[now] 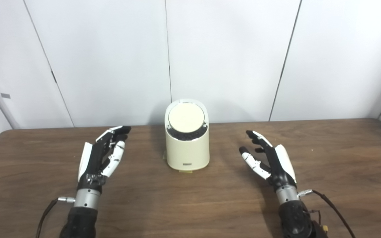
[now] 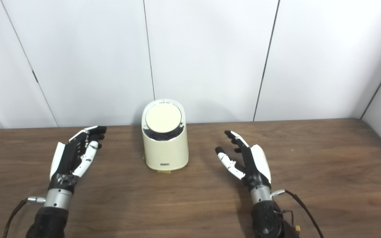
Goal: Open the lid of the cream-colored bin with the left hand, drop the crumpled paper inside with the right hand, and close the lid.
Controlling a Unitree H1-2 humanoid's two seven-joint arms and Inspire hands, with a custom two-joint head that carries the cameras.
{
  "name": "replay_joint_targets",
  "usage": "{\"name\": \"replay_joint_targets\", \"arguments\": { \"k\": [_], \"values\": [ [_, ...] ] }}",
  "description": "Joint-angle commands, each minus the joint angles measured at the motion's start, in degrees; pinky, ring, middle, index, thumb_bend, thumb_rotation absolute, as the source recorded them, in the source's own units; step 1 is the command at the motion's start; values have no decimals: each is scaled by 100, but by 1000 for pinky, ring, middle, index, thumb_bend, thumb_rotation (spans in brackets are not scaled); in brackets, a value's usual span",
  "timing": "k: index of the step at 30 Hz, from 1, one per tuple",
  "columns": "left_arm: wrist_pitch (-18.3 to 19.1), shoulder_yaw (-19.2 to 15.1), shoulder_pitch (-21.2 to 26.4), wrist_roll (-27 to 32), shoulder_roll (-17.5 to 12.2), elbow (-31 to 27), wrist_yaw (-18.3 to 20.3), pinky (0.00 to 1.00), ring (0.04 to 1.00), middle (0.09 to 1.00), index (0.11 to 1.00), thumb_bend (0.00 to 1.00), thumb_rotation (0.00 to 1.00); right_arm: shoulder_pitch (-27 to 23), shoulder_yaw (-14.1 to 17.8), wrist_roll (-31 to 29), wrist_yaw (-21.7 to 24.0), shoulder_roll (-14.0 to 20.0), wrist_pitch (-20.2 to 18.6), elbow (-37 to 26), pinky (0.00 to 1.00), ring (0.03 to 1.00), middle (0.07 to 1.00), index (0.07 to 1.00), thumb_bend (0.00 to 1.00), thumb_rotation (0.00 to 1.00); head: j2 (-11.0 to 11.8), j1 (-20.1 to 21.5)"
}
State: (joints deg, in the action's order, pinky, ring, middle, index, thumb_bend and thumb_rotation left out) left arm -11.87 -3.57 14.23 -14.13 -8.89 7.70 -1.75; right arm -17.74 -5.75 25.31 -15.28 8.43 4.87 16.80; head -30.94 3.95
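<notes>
The cream-colored bin (image 1: 187, 145) stands upright on the wooden table (image 1: 190, 198), near its far edge at the middle. Its round lid (image 1: 186, 118) lies flat on top, with a dark gap showing along the front rim. My left hand (image 1: 103, 155) hovers to the left of the bin, open, fingers stretched toward the wall, holding nothing. My right hand (image 1: 270, 158) hovers to the right of the bin, also open and empty. No crumpled paper shows in either view.
White wall panels (image 1: 210, 59) rise right behind the table's far edge. A small yellow tab (image 1: 186, 171) peeks out under the bin's front. Cables run from both wrists toward the bottom edge.
</notes>
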Motion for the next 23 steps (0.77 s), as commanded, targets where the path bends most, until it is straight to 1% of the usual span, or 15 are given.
{"name": "replay_joint_targets", "arguments": {
  "k": [1, 5, 6, 8, 9, 11, 15, 19, 21, 23],
  "values": [
    [-336, 23, 133, -124, -142, 45, -173, 660, 748, 761, 747, 152, 538, -186, 47, 15, -61, 52, 151, -107, 709, 822, 837, 819, 223, 631, -1, 8],
    [-716, 37, 177, -271, -196, 410, -421, 619, 710, 727, 714, 152, 436, -210, 39, 53, -90, 55, 159, -57, 692, 801, 816, 799, 229, 573, -4, 47],
    [-791, 41, 199, -267, -205, 528, -457, 607, 699, 718, 705, 154, 419, -218, 45, 38, -78, 52, 149, -49, 682, 791, 810, 797, 227, 572, 0, 47],
    [-912, 57, 234, -248, -230, 754, -495, 600, 691, 711, 696, 162, 402, -234, 64, 22, -111, 37, 181, -6, 628, 739, 771, 769, 238, 551, 0, 47],
    [-909, 72, 250, -259, -243, 833, -497, 599, 690, 711, 694, 163, 401, -242, 100, -50, -115, 12, 207, 19, 611, 722, 756, 757, 246, 537, 8, 51],
    [-959, 112, 284, -272, -265, 983, -507, 591, 687, 709, 694, 175, 430, -264, 134, -135, -111, 3, 276, 89, 563, 676, 713, 724, 270, 445, 13, 40],
    [-1051, 195, 309, -216, -281, 1152, -494, 593, 683, 706, 691, 194, 431, -289, 153, -205, -88, 5, 296, 153, 533, 646, 685, 697, 290, 348, 29, 25],
    [-1095, 243, 327, -197, -292, 1210, -501, 595, 680, 706, 691, 217, 489, -302, 132, -199, -79, 19, 286, 179, 532, 645, 683, 695, 298, 366, 30, 20],
    [-1109, 269, 335, -190, -309, 1223, -479, 597, 683, 709, 695, 219, 501, -307, 128, -201, -77, 19, 287, 180, 526, 639, 679, 692, 298, 351, 33, 9],
    [-1034, 305, 323, -214, -326, 1176, -438, 605, 690, 718, 701, 230, 535, -304, 113, -173, -51, 25, 217, 146, 531, 643, 681, 693, 301, 358, 32, -2]
  ]
}}
